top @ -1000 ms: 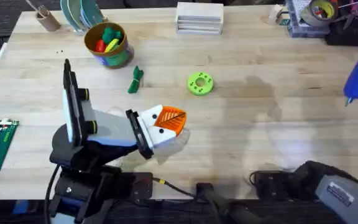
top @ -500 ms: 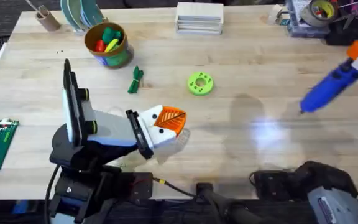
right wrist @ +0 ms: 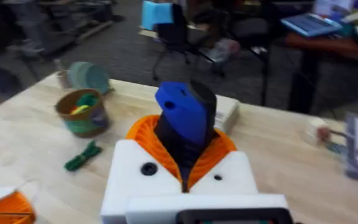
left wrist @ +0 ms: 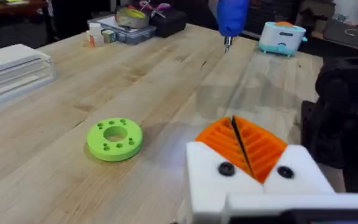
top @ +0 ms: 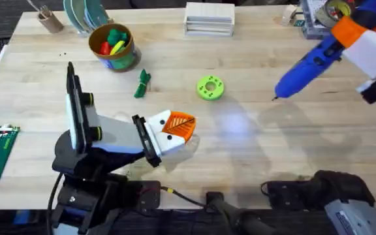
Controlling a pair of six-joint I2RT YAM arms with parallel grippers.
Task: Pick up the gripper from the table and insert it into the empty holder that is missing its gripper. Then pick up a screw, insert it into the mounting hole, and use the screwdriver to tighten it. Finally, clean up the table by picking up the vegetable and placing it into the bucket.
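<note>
Over at the far left of the overhead view, the bucket (top: 113, 47) is parked near the table's (top: 253, 150) back edge with toy veggies already showing inside, so it's ready as a drop-off spot. Just in front of it and a bit to the right, the vegetable (top: 142, 83) is lying flat on the wood, not yet cleaned up, which fits that step being last.

Next comes the left gripper (top: 178, 130), resting low near the front of the table. Its orange pads (left wrist: 244, 143) are seen pressed together in the left wrist view with only a thin dark line between them, nothing pinched in there. Both white mounts seem to carry orange tips, so the fingertip is probably seated already and the pose is likely held as a steady target for the screw work. Whether a screw is in the mounting hole can't be made out.

A lime-green disc (top: 210, 87) with holes is sitting mid-table, untouched.

On the right, the screwdriver (top: 307, 62) is gripped firmly by the right gripper (right wrist: 182, 168), held up off the table and angled tip-down toward the middle, presumably being lined up for tightening.
</note>
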